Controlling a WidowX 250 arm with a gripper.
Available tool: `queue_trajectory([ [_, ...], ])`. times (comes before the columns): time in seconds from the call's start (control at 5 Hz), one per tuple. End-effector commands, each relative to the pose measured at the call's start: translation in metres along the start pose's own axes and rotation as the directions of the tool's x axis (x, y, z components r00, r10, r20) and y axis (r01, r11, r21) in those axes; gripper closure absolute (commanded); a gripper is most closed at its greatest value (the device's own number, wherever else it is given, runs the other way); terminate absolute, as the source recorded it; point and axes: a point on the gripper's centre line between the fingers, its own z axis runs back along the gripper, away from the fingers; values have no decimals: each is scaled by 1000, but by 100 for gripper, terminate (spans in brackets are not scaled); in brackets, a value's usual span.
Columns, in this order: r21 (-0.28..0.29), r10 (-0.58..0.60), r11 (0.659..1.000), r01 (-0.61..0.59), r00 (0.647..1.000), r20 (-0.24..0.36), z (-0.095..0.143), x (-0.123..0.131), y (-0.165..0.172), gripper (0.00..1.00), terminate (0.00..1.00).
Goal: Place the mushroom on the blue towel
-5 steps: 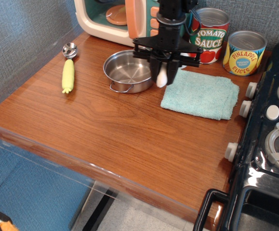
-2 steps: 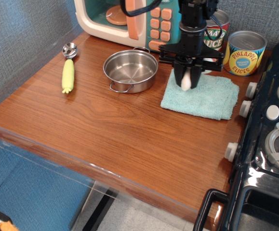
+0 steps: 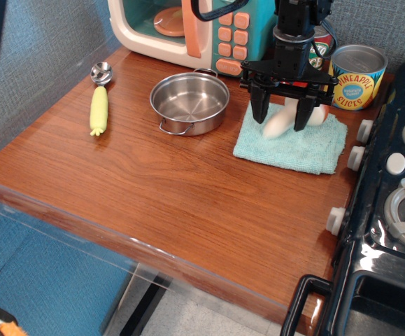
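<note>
Gripper (image 3: 280, 117): I see it spread wide, straddling the drop spot.
Mushroom (image 3: 280, 123): lying released on the blue towel (image 3: 300, 145).

a toy kitchen set: a wooden counter (image 3: 153, 175) with a play microwave (image 3: 188, 28), a small steel pot (image 3: 189, 103), a pineapple can (image 3: 356, 77) and a black stove (image 3: 391, 210) alongside.

A steel pot (image 3: 189, 103) stands at centre on the wooden counter (image 3: 153, 189). A corn-handled scoop (image 3: 99, 103) lies at its 9 o'clock. A toy microwave (image 3: 188, 28) stands at 12 o'clock. A pineapple can (image 3: 357, 77) stands at 3 o'clock. A toy stove (image 3: 391, 203) occupies the right edge.
</note>
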Motion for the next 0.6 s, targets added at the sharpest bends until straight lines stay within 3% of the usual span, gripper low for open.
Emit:
queue_trajectory([
  [0.0, 16, -9, 1000, 7, 991, 134, 66, 10, -10, 0, 0],
  [0.4, -13, -29, 999, 31, 991, 134, 71, 6, -11, 0, 0],
])
